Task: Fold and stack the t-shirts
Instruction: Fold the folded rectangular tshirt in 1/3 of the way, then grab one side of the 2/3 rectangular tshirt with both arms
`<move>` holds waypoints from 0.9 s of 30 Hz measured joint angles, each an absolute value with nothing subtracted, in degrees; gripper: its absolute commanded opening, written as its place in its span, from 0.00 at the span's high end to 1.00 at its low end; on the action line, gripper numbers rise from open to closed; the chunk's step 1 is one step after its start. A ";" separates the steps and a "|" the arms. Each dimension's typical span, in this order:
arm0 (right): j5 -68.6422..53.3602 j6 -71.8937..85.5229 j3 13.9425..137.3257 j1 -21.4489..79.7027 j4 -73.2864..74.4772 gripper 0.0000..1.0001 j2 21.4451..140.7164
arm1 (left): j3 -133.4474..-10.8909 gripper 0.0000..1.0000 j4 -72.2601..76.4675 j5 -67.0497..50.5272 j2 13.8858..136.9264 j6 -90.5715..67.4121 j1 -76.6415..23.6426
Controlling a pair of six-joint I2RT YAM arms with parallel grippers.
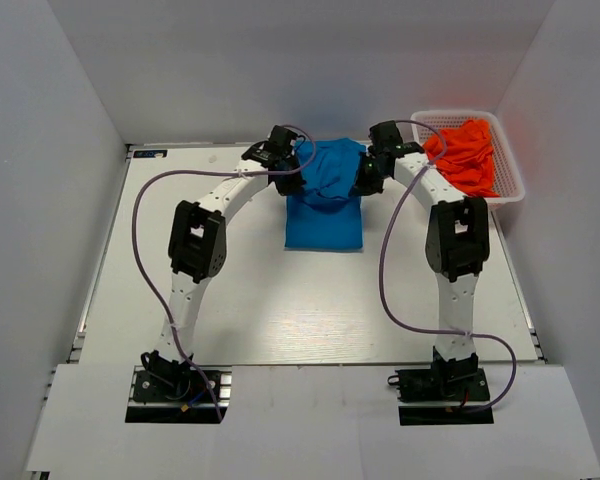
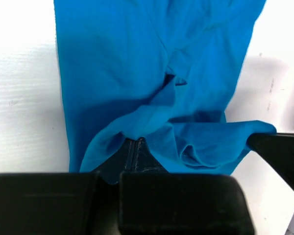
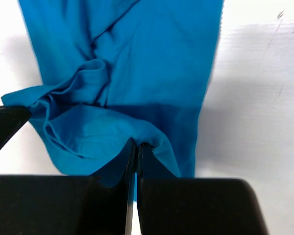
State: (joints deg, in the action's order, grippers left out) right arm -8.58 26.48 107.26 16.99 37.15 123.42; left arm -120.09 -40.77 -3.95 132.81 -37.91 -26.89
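Between the two grippers, the blue shirt (image 1: 325, 210) is lying on the table (image 1: 230, 290) as a narrow strip. Its long axis is running from beyond the grippers back toward the arm bases. The left gripper (image 1: 286, 160) is pinching the strip's left side about midway along, and the right gripper (image 1: 370, 170) is pinching its right side. In both wrist views the jaws are closed tight on a bunch of blue cloth, with the rest of the shirt stretching away ahead of the fingers.

The held middle appears to be raised a little and is sagging into folds between the two grips, while the end nearer the arm bases is resting flat on the table. Each arm is about equally near its own side, so neither is having to reach across.

What matters for the coming move is that the free edge is lying straight toward the bases from both grippers. By that, the move is calling for both grippers to carry the held middle along the long axis, level with each other, so the strip is folding in half squarely.

Just to the right of the right gripper, the orange shirts (image 1: 465, 155) are lying heaped in the basket (image 1: 510, 192), not yet folded.
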 measured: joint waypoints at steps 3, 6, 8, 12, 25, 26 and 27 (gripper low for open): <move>-9.34 26.65 107.92 16.12 36.45 0.85 125.23 | -121.30 0.88 -40.29 -3.16 134.41 -38.02 -26.68; -10.63 27.05 108.36 15.03 33.08 0.12 126.89 | -122.61 0.01 -38.94 -1.30 134.96 -37.67 -26.04; -12.69 26.17 111.61 14.17 32.34 0.10 129.56 | -125.16 0.00 -38.26 -1.04 135.66 -37.91 -25.34; -15.40 24.10 113.73 13.13 30.06 0.10 131.74 | -124.22 0.00 -35.83 -0.93 133.91 -36.60 -24.34; -16.95 24.86 60.97 14.02 19.03 0.10 97.41 | -78.48 0.03 -31.77 -7.51 107.85 -33.85 -27.31; -16.95 25.06 59.88 14.02 18.59 0.10 97.32 | -76.40 0.05 -31.03 -8.34 107.26 -34.00 -27.68; -16.91 25.30 58.74 14.00 17.82 0.11 97.34 | -74.56 0.10 -30.46 -9.02 106.96 -34.11 -28.08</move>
State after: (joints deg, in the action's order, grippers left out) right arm -16.91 25.30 58.74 14.00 17.82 97.34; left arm -74.56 -30.46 -9.02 106.96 -34.11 -28.08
